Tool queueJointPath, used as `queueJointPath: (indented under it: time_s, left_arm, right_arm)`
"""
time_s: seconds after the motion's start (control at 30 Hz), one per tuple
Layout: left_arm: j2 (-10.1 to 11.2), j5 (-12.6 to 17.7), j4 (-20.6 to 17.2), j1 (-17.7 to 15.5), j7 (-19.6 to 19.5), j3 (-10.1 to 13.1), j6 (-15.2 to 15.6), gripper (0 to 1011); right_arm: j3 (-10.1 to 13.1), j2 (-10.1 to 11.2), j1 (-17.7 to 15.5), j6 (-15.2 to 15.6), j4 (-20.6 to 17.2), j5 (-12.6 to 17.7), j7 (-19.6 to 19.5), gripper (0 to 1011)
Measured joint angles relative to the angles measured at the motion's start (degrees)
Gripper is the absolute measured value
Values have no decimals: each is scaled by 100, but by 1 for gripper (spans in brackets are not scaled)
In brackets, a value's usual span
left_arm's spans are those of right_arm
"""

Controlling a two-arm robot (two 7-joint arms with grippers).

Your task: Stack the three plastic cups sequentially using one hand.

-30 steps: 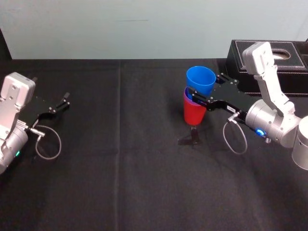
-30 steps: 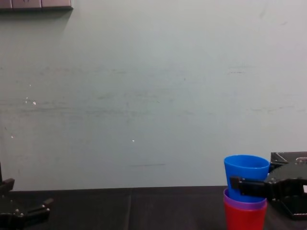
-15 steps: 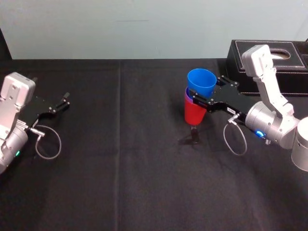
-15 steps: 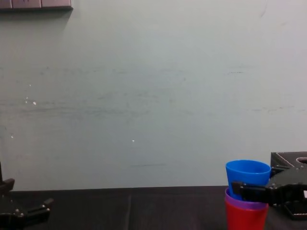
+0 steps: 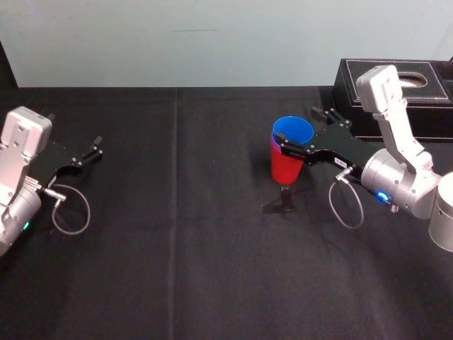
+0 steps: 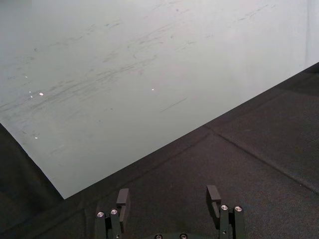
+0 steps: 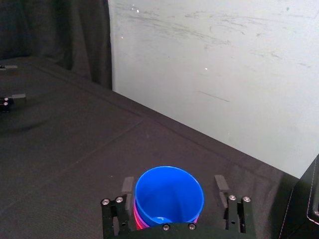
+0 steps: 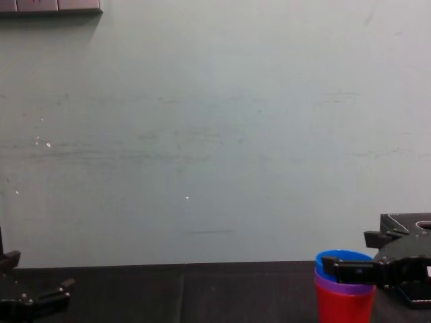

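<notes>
Stack status: all nested, right pincer [image 7: 173, 185] wide round the top one.

Small tapered blue plastic cup [image 5: 292, 129] sits inside the purple plastic cup [image 8: 345, 290], which sits in the red plastic cup [image 5: 283, 168]. Stack is upright on the black-cloth table [image 5: 177, 234], right of centre, near the black stitched box [image 5: 352, 88] but not touching it. Just a thin purple band shows btwn blue & red. Right pincer is level w/ the blue rim, one finger [image 7: 220, 183] each side. Wrist view shows a gap on at least one side, so no clamp on the cup. Left pincer [image 6: 168, 193] also wide, holding nothing, at the table's far left, well apart from the stack.
</notes>
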Motion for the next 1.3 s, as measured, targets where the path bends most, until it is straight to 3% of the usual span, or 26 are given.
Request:
queueJointPath:
  time_s: [0.37,0.5,0.93,1.13,1.3]
  left_arm:
    - [0,0,0,0,0,0,0,1005]
    - [0,0,0,0,0,0,0,1005]
    - [0,0,0,0,0,0,0,1005]
    - [0,0,0,0,0,0,0,1005]
    - [0,0,0,0,0,0,0,1005]
  right_arm:
    - [3,3,-2,5,-8,4,-4,1002]
    - [39,43,-107,-179,-129,-19,-11,1002]
    - [696,140,-1072,-773,-918,-33,-437,1002]
    - [936,19,-1525,-994,-990,-185,-756,1000]
    - [1038,-300,-1686,-1188,-683,-410,-1177,1000]
